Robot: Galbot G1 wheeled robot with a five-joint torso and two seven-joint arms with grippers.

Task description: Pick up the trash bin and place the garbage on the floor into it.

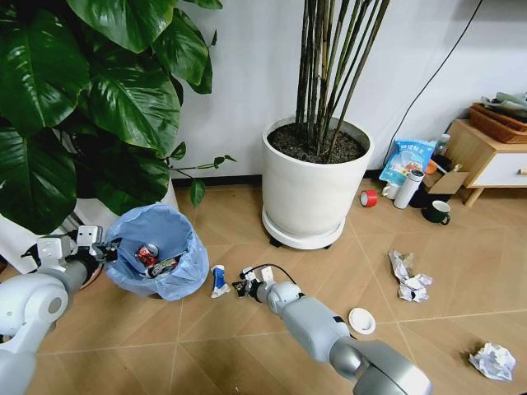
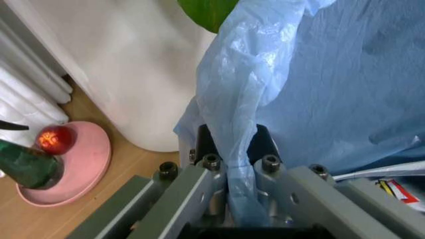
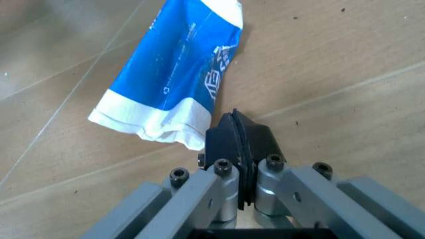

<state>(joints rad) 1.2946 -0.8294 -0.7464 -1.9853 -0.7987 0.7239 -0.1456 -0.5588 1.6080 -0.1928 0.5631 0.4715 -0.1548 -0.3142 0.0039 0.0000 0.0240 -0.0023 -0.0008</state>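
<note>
The trash bin (image 1: 156,251), lined with a crinkly light-blue bag (image 2: 345,74), stands at the left with a red wrapper and other litter inside. My left gripper (image 1: 103,247) (image 2: 236,144) is shut on the bin's bagged rim. A blue-white wrapper (image 1: 219,280) (image 3: 172,79) lies on the floor just right of the bin. My right gripper (image 1: 244,285) (image 3: 238,130) is low over the floor beside it, its fingers shut together with nothing between them. More garbage lies to the right: a white round lid (image 1: 361,320) and crumpled paper wads (image 1: 409,276) (image 1: 492,360).
A large white planter (image 1: 313,193) stands behind the wrapper. A big leafy plant (image 1: 82,99) overhangs the bin. A red tape roll (image 1: 368,198), a blue snack bag (image 1: 408,159), a bottle, a mug (image 1: 436,212) and a wooden cabinet (image 1: 486,156) sit at the far right.
</note>
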